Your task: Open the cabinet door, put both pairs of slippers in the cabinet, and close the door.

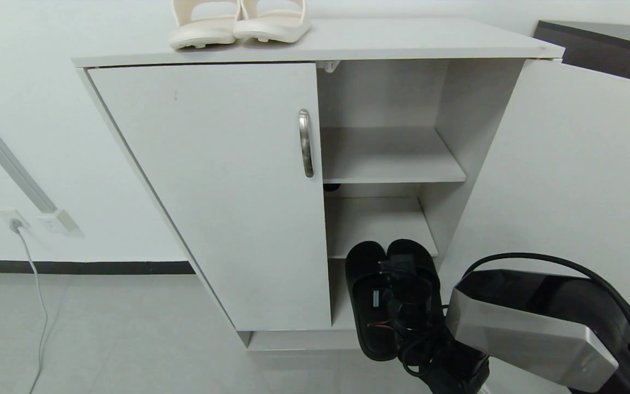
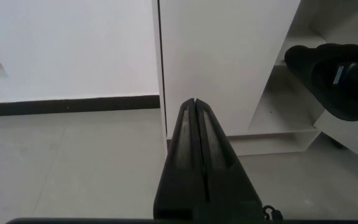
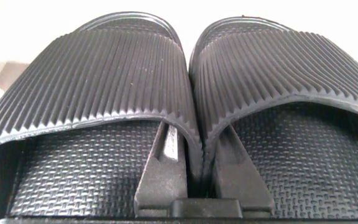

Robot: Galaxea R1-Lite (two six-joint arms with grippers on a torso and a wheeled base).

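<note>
While its fingers (image 3: 166, 163) clamp the inner strap edges of the ribbed black rubber slippers (image 1: 372, 295), the right gripper (image 3: 196, 158) holds that pair before the lower shelves (image 1: 375, 224) of the white wooden cabinet (image 1: 211, 191), its right door (image 1: 566, 164) open. Cream foam slippers (image 1: 238, 24) sit on its top. The left gripper (image 2: 195, 109), fingers pressed together, hangs above grey floor (image 2: 73, 162).

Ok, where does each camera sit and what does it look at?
Head view: on the robot's head, looking forward and down at the cabinet, right door open; the right arm shows, its right gripper holding the black slippers.
Left wrist view: on the left wrist, looking along the shut left gripper at the floor and cabinet base.
Right wrist view: on the right wrist, close behind the black slippers, its fingers pinching them together.
Shared: head and left wrist views both show cabinet and black slippers.
</note>
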